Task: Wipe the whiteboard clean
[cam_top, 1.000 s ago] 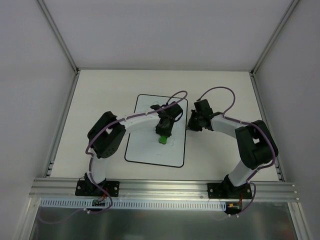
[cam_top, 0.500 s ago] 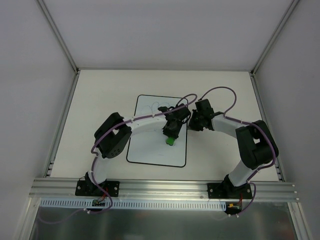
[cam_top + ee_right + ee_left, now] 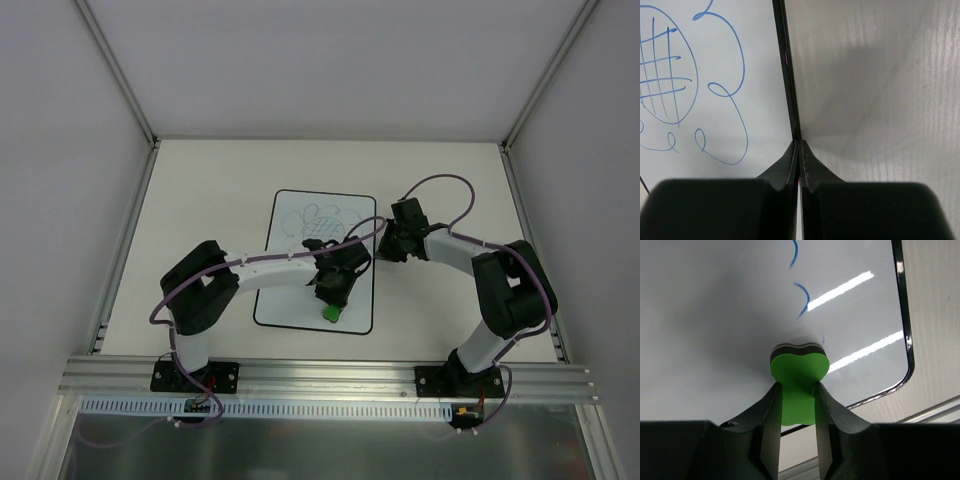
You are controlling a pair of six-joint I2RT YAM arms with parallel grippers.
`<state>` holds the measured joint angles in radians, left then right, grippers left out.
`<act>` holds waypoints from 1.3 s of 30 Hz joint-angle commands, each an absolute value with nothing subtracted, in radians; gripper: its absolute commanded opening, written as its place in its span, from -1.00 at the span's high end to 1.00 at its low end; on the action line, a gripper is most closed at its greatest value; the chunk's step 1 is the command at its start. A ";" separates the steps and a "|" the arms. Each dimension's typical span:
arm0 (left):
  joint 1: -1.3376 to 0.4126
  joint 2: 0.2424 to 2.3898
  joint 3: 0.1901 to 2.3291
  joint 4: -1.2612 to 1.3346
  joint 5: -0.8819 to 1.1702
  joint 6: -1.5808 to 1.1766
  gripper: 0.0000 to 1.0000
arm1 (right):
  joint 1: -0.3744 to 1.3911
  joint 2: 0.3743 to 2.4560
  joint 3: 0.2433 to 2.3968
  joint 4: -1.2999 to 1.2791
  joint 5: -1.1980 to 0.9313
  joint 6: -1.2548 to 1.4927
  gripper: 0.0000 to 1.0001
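Whiteboard [image 3: 715, 300] glossy, smooth; eraser [image 3: 799, 371] matt foam; table [image 3: 880, 75] w/ wood grain.

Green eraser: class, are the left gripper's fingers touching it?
Touching. The left wrist view shows the left gripper with both fingers pressed against the sides of the green eraser, with no gap on either side.

Looks down past right gripper [image 3: 799, 150], fingers pressed together, tips at the black edge of whiteboard [image 3: 757, 65] on the left. Shows blue doodle [image 3: 670, 75] there: cross-hatched oval, loops. Shows pale table [image 3: 880, 100] right, partly shadowed.
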<state>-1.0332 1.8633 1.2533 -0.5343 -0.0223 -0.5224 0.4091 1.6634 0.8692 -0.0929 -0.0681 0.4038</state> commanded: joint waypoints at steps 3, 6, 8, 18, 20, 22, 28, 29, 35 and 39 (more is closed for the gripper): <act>-1.072 1.839 1.149 -0.686 0.011 -0.584 1.00 | 0.387 1.671 0.851 -0.181 0.035 0.391 0.99; -1.039 1.807 1.131 -0.686 -0.052 -0.629 1.00 | 0.387 1.671 0.851 -0.181 0.034 0.390 0.99; -0.993 1.786 1.114 -0.686 -0.113 -0.660 1.00 | 0.387 1.667 0.850 -0.181 0.032 0.388 0.99; -0.848 1.692 1.035 -0.680 -0.264 -0.684 1.00 | 0.385 1.669 0.845 -0.170 0.026 0.387 0.99; -0.864 1.726 1.069 -0.676 -0.258 -0.687 1.00 | 0.387 1.667 0.845 -0.167 0.025 0.387 0.99; -0.906 1.773 1.124 -0.661 -0.235 -0.678 1.00 | 0.387 1.667 0.845 -0.167 0.025 0.388 0.99; -1.009 1.919 1.296 -0.623 -0.157 -0.649 1.00 | 0.385 1.660 0.841 -0.164 0.020 0.390 0.99; -1.025 1.934 1.311 -0.621 -0.140 -0.647 1.00 | 0.384 1.658 0.839 -0.166 0.017 0.390 0.99; -1.042 1.983 1.405 -0.620 -0.146 -0.631 1.00 | 0.371 1.661 0.824 -0.121 -0.057 0.408 0.99; -1.042 2.022 1.480 -0.617 -0.164 -0.611 1.00 | 0.367 1.689 0.819 -0.101 -0.095 0.423 0.99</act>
